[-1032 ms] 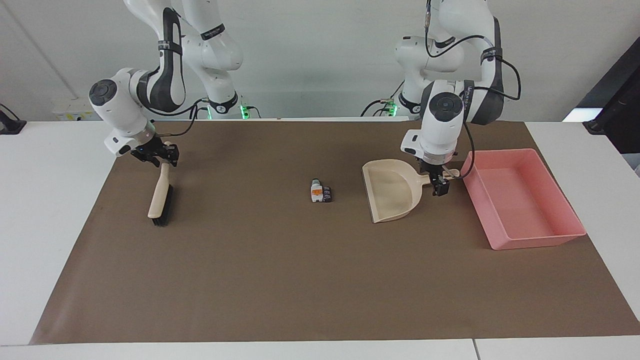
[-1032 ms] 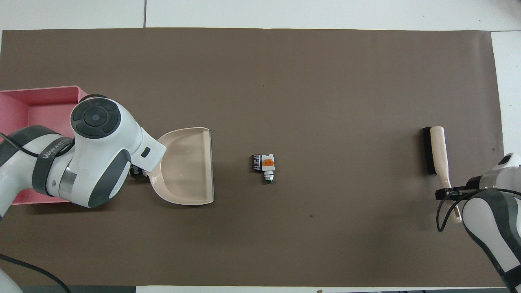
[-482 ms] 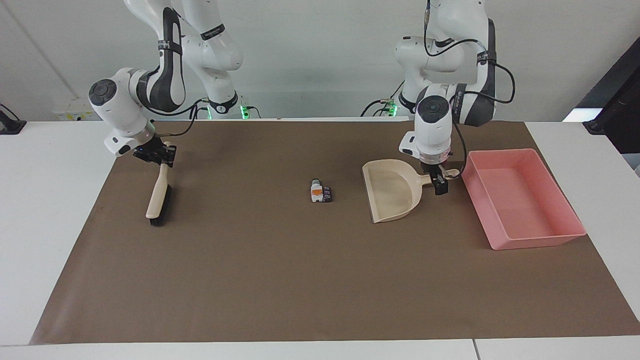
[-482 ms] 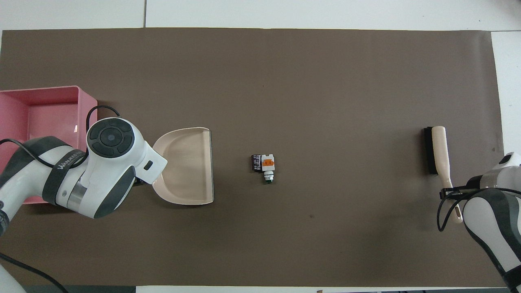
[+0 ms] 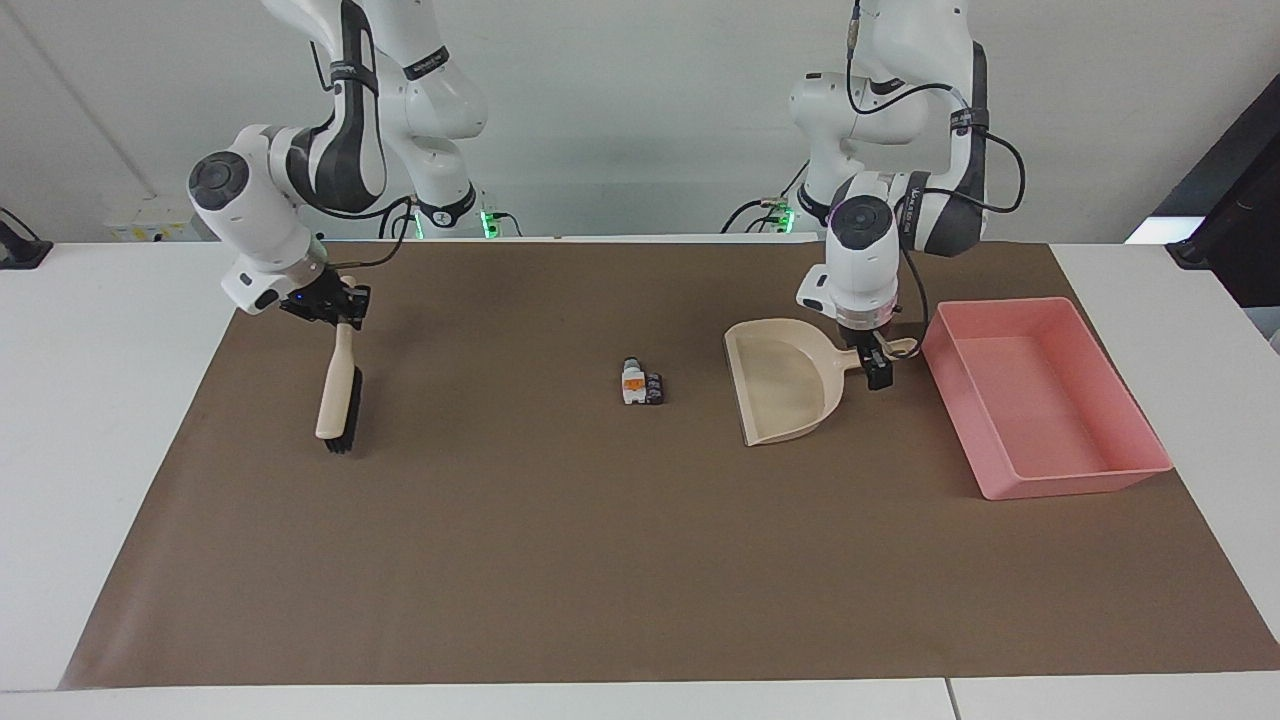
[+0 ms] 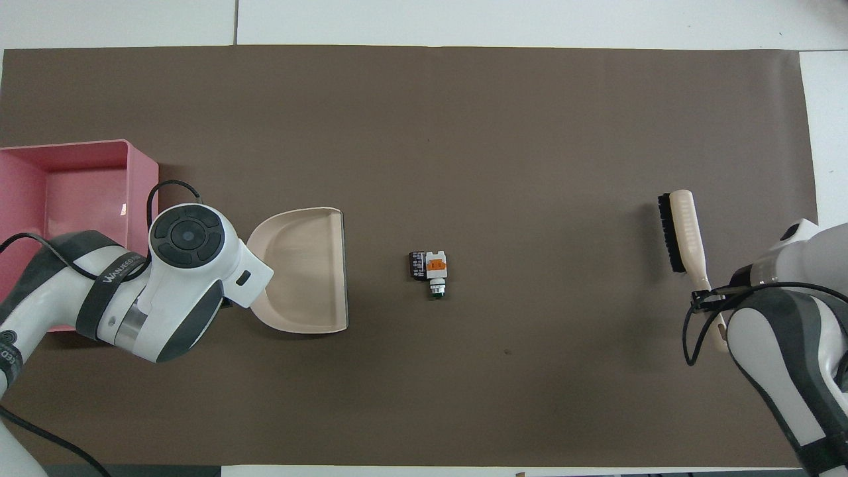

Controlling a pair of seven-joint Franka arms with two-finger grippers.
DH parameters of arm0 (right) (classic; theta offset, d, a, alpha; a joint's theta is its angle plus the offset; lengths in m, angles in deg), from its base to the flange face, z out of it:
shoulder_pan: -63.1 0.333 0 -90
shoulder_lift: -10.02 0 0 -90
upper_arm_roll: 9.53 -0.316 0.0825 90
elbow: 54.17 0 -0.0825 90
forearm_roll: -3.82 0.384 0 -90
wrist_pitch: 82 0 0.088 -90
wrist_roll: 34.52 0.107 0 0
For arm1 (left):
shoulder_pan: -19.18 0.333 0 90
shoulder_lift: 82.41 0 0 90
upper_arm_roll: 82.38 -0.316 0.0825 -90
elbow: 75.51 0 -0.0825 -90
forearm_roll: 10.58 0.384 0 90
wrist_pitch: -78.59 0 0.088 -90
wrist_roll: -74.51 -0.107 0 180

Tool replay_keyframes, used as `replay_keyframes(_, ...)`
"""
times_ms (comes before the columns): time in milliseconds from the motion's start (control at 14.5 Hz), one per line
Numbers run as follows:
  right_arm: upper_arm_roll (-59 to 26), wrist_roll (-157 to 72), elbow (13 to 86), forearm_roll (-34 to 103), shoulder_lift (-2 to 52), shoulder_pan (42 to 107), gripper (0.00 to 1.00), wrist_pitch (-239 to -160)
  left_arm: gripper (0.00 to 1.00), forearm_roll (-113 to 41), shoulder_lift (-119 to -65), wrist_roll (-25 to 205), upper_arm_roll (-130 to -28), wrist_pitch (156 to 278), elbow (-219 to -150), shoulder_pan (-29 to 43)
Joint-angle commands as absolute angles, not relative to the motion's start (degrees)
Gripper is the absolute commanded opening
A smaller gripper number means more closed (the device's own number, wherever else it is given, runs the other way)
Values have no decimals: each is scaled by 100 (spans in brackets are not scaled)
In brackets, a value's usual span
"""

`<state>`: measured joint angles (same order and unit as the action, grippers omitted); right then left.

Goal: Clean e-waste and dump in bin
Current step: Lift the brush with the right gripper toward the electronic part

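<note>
The right tool (image 5: 335, 312) grips the brush (image 5: 338, 396) by its handle; the left tool (image 5: 879, 362) stands wide around the handle of the dustpan (image 5: 783, 378), not yet closed. It should close firmly before lifting. The e-waste (image 5: 641, 384) lies mid-worktop, well apart from the bin (image 5: 1046, 396). Compared with a second ago, the brush has risen a little and moved toward the e-waste.

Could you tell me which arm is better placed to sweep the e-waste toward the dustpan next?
The right: its end effector is shut on the brush. The left end effector is at the dustpan handle, the e-waste between them.
</note>
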<state>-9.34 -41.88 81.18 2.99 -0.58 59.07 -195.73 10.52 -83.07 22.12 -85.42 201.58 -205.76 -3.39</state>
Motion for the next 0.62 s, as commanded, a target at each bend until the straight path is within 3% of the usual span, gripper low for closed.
replay_keyframes(0,-962,-2931,7846,364,-61,6850,0,-19101,87,1192,-8065,2309,-8555,20348,-20884,-323)
replay_keyframes(138,-962,-1735,7863,364,-88,7755,0,-19055,71,1192,-8056,2309,-8546,20331,-20884,-323)
replay_keyframes(206,-962,-1364,7863,364,-88,8099,0,-19011,43,1201,-8056,2274,-8546,20270,-20858,-350)
replay_keyframes(275,-962,-1099,7855,356,-62,8381,0,-19011,1,1201,-8039,2256,-8546,20139,-20849,-367)
replay_keyframes(551,-962,-26,7662,364,315,9297,0,-19108,0,1201,-8056,1976,-8520,20014,-20717,-411)
